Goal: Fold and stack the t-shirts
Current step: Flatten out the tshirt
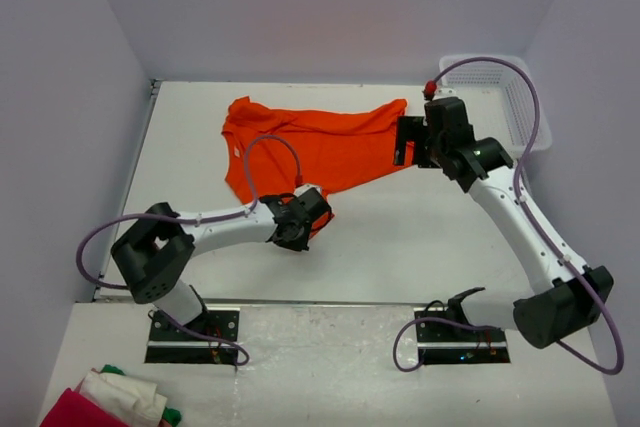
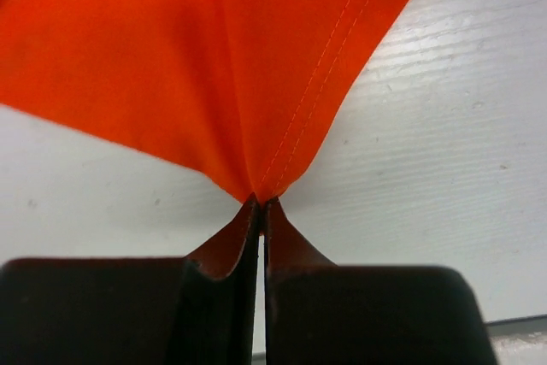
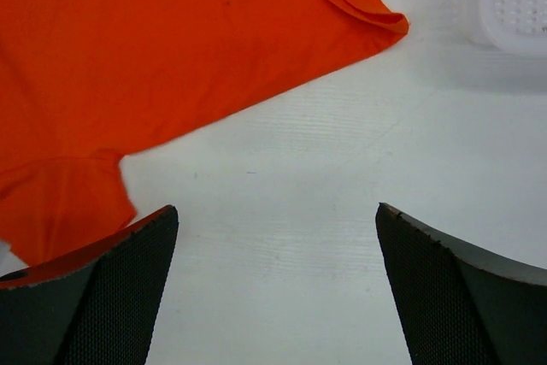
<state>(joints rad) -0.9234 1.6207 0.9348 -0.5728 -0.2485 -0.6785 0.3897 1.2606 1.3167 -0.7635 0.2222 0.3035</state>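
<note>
One bright orange t-shirt [image 1: 320, 142] lies spread and rumpled on the white table [image 1: 400, 237] at the middle back. My left gripper [image 1: 305, 217] is shut on its near hem corner; in the left wrist view the cloth [image 2: 214, 57] fans out from the pinched tips [image 2: 259, 204]. My right gripper [image 1: 405, 142] is open and empty over the bare table at the shirt's right edge; in the right wrist view the shirt [image 3: 154, 49] lies ahead and to the left of the wide-apart fingers [image 3: 128, 271].
A white perforated basket [image 1: 515, 97] stands at the back right, its corner in the right wrist view [image 3: 517, 2]. A red, white and green cloth pile [image 1: 110, 402] lies at the near left, in front of the arm bases. Grey walls enclose the table.
</note>
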